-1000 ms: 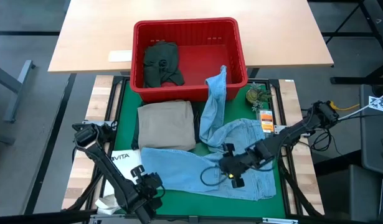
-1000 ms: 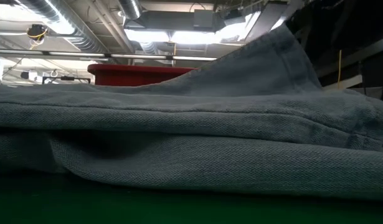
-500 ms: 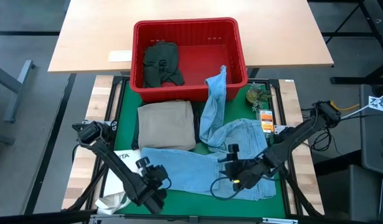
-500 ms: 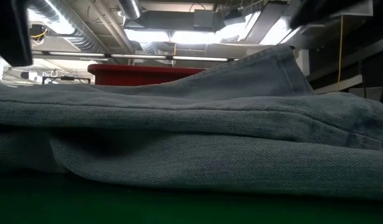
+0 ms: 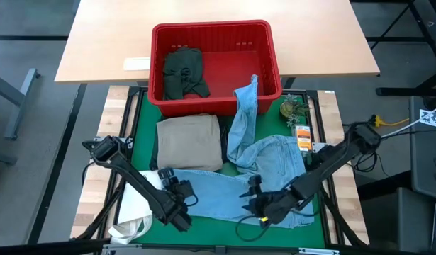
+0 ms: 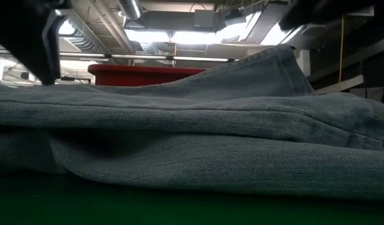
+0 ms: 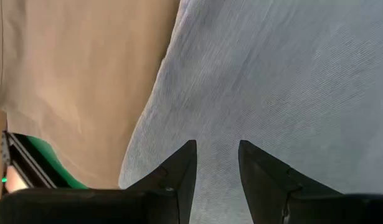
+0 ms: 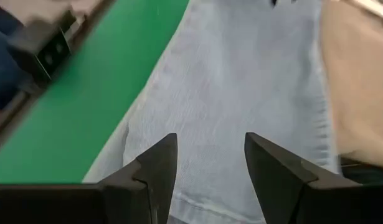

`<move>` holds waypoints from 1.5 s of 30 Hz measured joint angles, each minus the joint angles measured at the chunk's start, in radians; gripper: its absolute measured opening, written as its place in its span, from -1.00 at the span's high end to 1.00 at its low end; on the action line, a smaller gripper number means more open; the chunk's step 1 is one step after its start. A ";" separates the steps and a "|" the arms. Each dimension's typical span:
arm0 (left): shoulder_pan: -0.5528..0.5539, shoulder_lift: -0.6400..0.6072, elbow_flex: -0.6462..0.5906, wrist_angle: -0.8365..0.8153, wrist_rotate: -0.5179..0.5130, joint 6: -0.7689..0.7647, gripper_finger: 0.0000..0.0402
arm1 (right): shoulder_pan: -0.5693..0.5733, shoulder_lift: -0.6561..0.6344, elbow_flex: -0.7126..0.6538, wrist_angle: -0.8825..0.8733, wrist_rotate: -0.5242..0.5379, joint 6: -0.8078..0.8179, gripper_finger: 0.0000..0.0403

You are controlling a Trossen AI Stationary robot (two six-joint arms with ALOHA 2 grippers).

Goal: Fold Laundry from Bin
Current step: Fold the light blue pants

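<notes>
Over the light blue jeans (image 5: pixel 225 195), spread just in front of the red bin (image 5: pixel 215 65), hang both my tools. Left tool (image 5: pixel 176 202) and right tool (image 5: pixel 259 205) stand open, gripping nothing.

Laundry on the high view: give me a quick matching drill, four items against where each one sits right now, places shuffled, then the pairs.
Items
1. dark green garment
2. folded khaki trousers
3. light blue denim jeans
4. white tote bag

Places
A. spread over the green mat, one leg draped over the bin's front rim
B. at the mat's near left corner, under the left arm
C. inside the red slotted plastic bin, left side
D. on the mat just in front of the bin, left of the draped leg

Pairs: 1-C, 2-D, 3-A, 4-B
</notes>
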 joint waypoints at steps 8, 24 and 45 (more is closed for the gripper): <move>-0.003 0.000 -0.159 0.044 0.000 -0.040 0.43 | -0.001 0.176 -0.001 0.030 -0.052 0.003 0.07; -0.022 0.001 -0.201 -0.002 0.132 -0.059 0.43 | -0.002 0.249 0.001 -0.060 -0.218 0.056 0.07; -0.188 0.006 0.038 0.401 0.098 -0.082 0.43 | -0.001 0.096 -0.002 0.009 -0.126 0.008 0.07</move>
